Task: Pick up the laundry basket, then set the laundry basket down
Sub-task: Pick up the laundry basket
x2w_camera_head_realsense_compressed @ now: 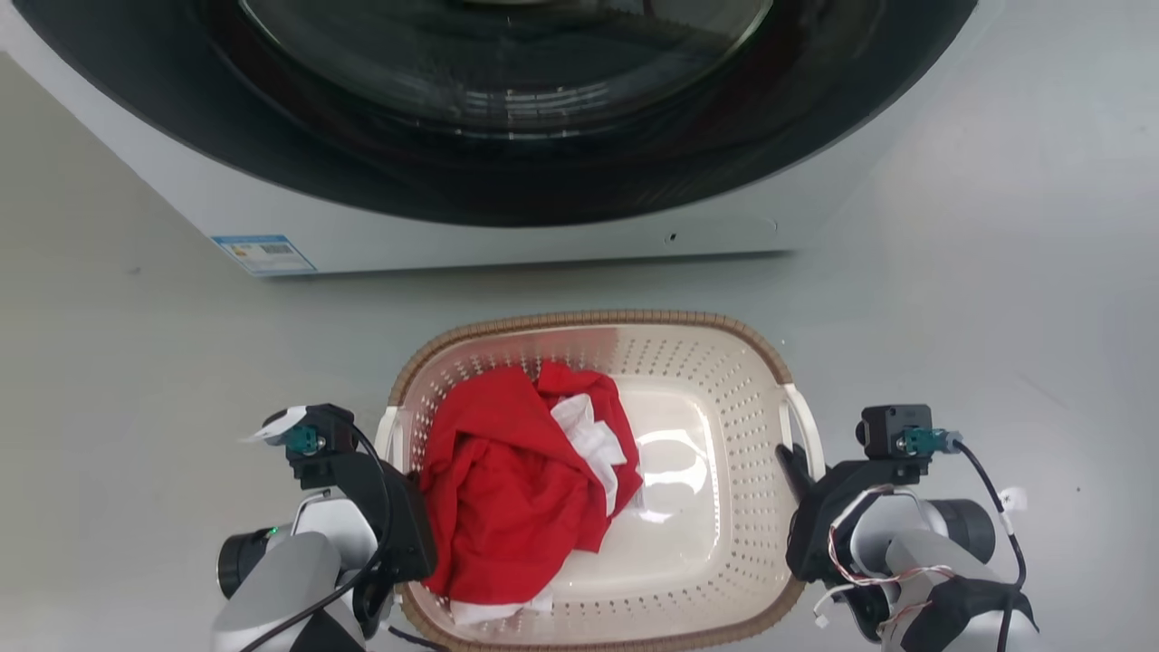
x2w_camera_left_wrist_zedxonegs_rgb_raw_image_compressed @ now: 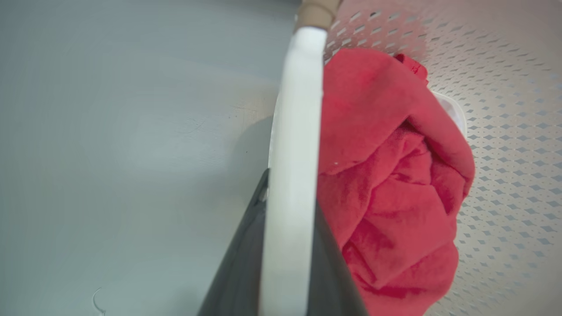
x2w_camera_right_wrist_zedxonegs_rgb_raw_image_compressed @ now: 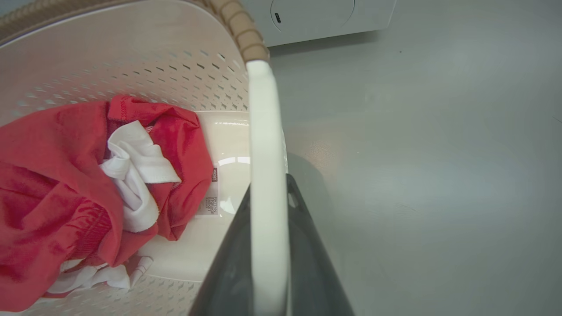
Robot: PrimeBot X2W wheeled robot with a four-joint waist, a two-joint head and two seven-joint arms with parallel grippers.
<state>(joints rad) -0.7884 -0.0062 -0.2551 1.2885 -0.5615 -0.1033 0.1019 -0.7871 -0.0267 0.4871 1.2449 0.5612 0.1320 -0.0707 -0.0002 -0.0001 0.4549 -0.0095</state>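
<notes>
The laundry basket [x2w_camera_head_realsense_compressed: 697, 362] looks light, stiff and slick; grip its white handles [x2w_camera_head_realsense_compressed: 806, 426] at 9 and 3 o'clock; left gripper [x2w_camera_left_wrist_zedxonegs_rgb_raw_image_compressed: 290, 193] and right gripper [x2w_camera_right_wrist_zedxonegs_rgb_raw_image_compressed: 268, 184] each pinch one, nearly closed.

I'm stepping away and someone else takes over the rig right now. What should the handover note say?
Left tool: shut on the left handle of the laundry basket, one finger on each side.
Right tool: shut on the right handle the same way.
Basket: in front of the washing machine, with red and white clothes inside. I cannot tell whether it is off the floor.
Done: both handles gripped.
Left: lift the basket, then set it down.
</notes>
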